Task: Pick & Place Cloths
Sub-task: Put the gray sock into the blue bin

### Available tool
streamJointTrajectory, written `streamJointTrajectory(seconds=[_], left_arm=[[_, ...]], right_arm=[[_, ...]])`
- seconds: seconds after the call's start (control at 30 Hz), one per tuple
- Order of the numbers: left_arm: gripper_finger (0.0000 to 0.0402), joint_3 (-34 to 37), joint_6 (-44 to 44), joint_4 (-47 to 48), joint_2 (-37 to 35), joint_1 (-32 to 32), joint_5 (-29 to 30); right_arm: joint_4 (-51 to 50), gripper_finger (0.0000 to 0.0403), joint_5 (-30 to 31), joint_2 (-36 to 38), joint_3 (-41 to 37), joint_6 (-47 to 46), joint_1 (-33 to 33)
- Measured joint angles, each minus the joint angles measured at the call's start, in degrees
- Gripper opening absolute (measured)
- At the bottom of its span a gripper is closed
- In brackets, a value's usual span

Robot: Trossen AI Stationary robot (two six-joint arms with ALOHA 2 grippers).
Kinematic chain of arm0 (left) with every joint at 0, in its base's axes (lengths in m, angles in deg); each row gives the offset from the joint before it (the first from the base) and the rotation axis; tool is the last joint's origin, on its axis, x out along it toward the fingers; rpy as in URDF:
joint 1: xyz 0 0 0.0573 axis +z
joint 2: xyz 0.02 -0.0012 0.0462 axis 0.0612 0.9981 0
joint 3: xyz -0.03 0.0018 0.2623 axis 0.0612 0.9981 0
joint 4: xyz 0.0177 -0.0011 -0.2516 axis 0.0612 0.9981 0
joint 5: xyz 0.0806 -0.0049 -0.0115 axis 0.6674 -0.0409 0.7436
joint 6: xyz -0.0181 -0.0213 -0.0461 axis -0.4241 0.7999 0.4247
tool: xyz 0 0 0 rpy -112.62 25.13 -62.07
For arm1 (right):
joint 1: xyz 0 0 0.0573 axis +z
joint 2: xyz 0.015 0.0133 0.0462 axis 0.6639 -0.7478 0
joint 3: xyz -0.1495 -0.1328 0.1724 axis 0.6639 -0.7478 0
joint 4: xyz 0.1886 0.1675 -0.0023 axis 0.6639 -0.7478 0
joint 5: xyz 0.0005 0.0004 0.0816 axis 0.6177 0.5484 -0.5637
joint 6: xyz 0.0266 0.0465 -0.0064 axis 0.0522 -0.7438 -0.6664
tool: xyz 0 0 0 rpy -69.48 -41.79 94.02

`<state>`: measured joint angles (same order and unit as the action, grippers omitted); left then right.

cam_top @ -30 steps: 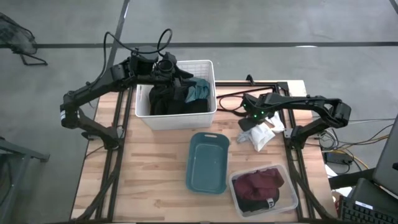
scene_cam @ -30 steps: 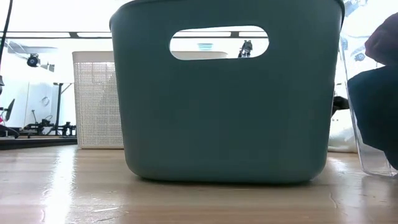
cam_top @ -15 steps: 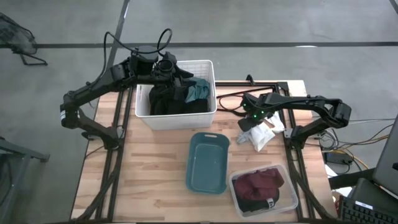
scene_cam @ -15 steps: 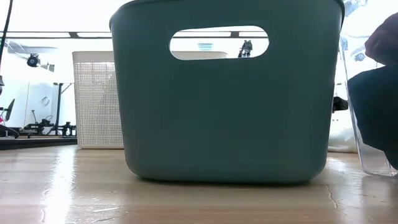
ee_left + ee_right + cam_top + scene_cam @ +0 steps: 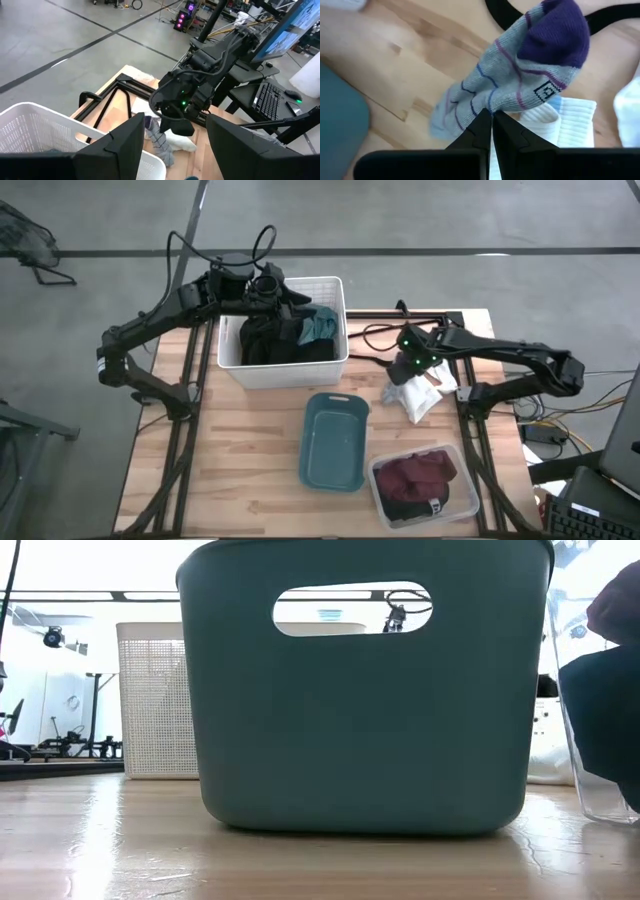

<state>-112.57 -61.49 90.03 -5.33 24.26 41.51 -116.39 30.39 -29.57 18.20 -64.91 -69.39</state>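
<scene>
right gripper (image 5: 489,120): pinched tight on a grey striped sock (image 5: 505,90) with a purple toe, hanging over the wood of the table (image 5: 230,470) near its right edge; the fingers are meeting with a fold of the sock between them.
grey striped sock: dangling from those fingers, its lower end reaching toward the white pile; it's also showing in the left wrist view (image 5: 159,142).
white cloth pile (image 5: 420,395): lying on the table just under and beside the right gripper, right of the white basket.
left gripper (image 5: 268,288): sitting over the back left corner of the white basket (image 5: 335,355); the wrist view is showing its two fingers (image 5: 112,150) spread wide with nothing between them.
black cloth (image 5: 262,340): filling most of the white basket.
teal cloth (image 5: 322,325): bunched up in the right side of the same basket, touching the black one.
teal bin (image 5: 335,442): standing mid-table, nothing showing inside it; up close it's blocking most of the low view (image 5: 365,690).
maroon cloth (image 5: 420,473): sitting in the clear bin (image 5: 470,500) at the front right, on top of something dark with white marks.
</scene>
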Motion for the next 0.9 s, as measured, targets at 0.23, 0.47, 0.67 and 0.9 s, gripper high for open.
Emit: streamJointTrajectory(seconds=[0.23,0.47,0.67,0.9], left_arm=[[0.0218,0.0,-0.13,-2.34,0.03,-0.01,-0.02],[0.0218,0.0,-0.13,-2.32,0.04,0.0,-0.02],[0.0218,0.0,0.09,-2.3,0.04,-0.02,-0.04],[0.0218,0.0,0.59,-2.28,0.04,-0.02,-0.05]], right_arm=[[1.5,0.0008,1.1,4.4,0.01,-3.97,0.02],[5.32,0.0008,1.1,8.61,0.02,-7.17,0.02],[12.37,0.0008,1.07,11.81,0.02,-10.09,0.02],[21.37,0.0008,2.27,15.22,0.02,-12.76,-0.02]])
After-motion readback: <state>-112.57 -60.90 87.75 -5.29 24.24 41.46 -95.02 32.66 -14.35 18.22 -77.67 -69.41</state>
